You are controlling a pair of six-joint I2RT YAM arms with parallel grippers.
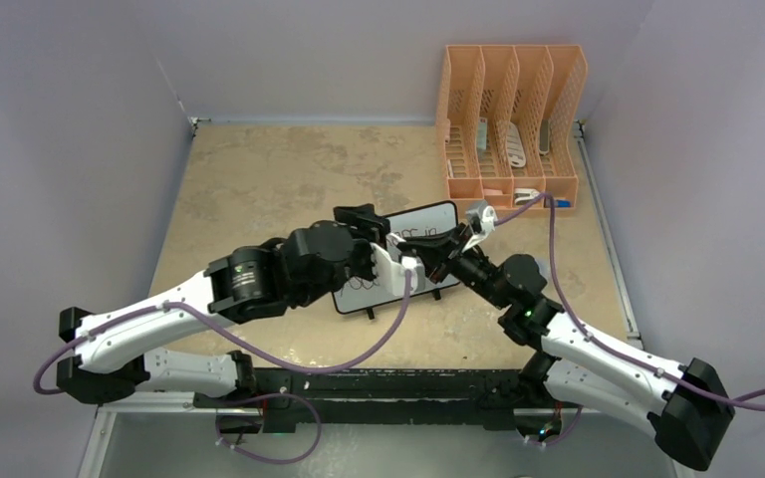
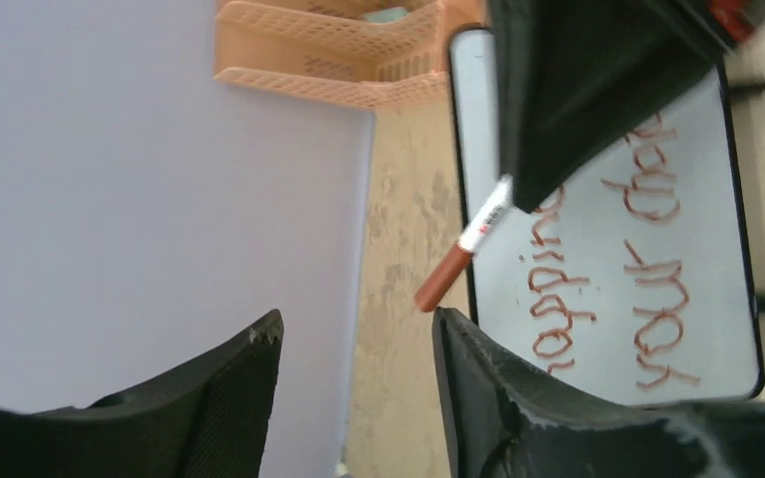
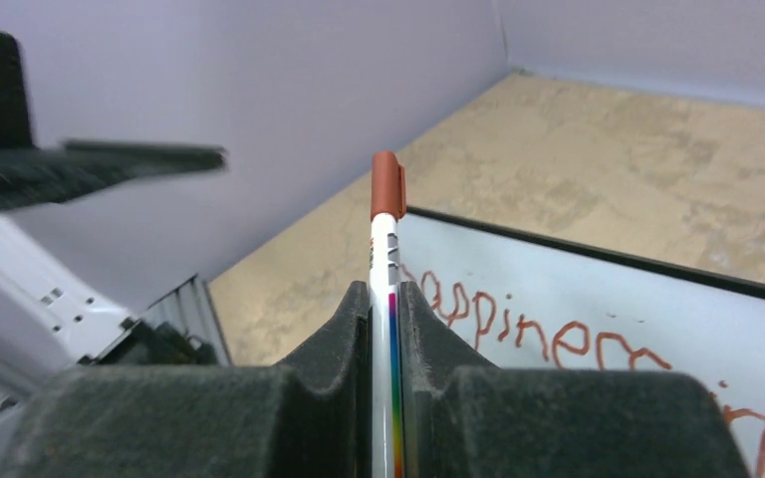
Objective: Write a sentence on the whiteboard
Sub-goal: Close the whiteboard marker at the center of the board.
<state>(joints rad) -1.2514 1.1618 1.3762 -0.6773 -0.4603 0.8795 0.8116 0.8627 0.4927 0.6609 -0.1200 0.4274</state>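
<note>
Tightly, right gripper [image 3: 385, 299] clamped a slim white marker [image 3: 386, 214], rust-red cap on, left gripper [image 2: 357, 321] stood parted, glossy black-framed whiteboard [image 3: 608, 289] beside.

Soft, even overhead light fills all three views, and nothing is dim. From the top camera the table [image 1: 259, 189] carries only faint, diffuse shadows under the arms. The whiteboard [image 1: 426, 216] reads bright white without glare, and focus is crisp in that view. In the left wrist view the right gripper [image 2: 518, 194] smears into blur toward the top right corner. The left gripper [image 2: 354, 321] is soft along the bottom edge, and the lettering [image 2: 657, 289] is legible. In the right wrist view the marker [image 3: 386, 189] is sharp and the near fingers [image 3: 209, 418] are grainy and soft. The left gripper there is a dark streak of motion blur at upper left.
</note>
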